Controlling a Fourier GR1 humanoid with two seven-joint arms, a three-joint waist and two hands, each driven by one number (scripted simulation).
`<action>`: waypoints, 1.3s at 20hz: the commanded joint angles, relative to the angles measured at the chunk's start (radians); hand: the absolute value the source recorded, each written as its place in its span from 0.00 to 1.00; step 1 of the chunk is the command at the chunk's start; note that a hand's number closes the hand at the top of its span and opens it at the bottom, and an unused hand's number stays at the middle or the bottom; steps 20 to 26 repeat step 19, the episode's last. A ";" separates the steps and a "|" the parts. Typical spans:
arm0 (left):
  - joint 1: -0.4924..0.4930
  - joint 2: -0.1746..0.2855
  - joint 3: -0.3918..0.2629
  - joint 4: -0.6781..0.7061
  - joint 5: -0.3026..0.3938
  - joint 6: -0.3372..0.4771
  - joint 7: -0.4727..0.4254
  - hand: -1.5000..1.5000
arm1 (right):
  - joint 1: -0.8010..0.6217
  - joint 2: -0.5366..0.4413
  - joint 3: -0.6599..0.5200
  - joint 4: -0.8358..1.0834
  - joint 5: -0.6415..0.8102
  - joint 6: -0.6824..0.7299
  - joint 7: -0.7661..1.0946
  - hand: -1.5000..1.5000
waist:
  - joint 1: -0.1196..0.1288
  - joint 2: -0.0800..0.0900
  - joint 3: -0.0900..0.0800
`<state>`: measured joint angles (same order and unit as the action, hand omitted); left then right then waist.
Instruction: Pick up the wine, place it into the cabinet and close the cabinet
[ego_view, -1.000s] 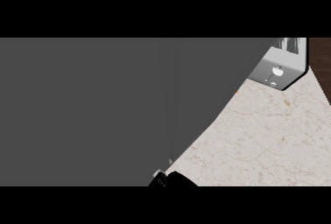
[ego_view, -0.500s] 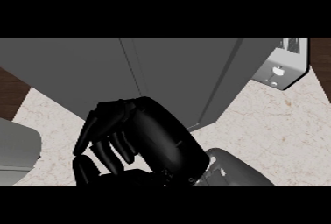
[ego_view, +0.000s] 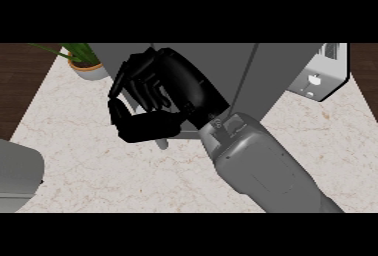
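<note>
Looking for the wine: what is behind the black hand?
The grey cabinet stands behind the right hand. A pale stub pokes out below the hand; the hand covers the rest.

No readable text, brand, number or sign anywhere in head view. Toaster (ego_view: 322, 75) at surface's far right edge: small pale marks on front face, none legible as lettering. Cabinet (ego_view: 221, 62) panels at surface's far edge: plain grey, unmarked.
</note>
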<state>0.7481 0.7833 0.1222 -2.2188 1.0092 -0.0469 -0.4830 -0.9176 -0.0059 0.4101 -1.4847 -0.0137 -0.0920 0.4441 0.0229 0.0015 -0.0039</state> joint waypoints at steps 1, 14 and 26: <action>-0.084 -0.027 -0.097 -0.013 -0.063 0.070 0.052 0.00 | -0.076 -0.037 -0.120 0.124 -0.026 0.055 -0.050 1.00 | -0.018 0.006 0.004; -0.253 -0.088 -0.216 0.041 -0.119 0.164 0.121 0.00 | -0.110 -0.123 -0.193 0.322 -0.004 0.113 -0.227 1.00 | -0.024 0.018 0.003; -0.295 -0.131 -0.259 0.089 -0.169 0.185 0.098 0.00 | -0.101 -0.148 -0.207 0.322 -0.027 0.145 -0.259 1.00 | -0.029 0.014 0.003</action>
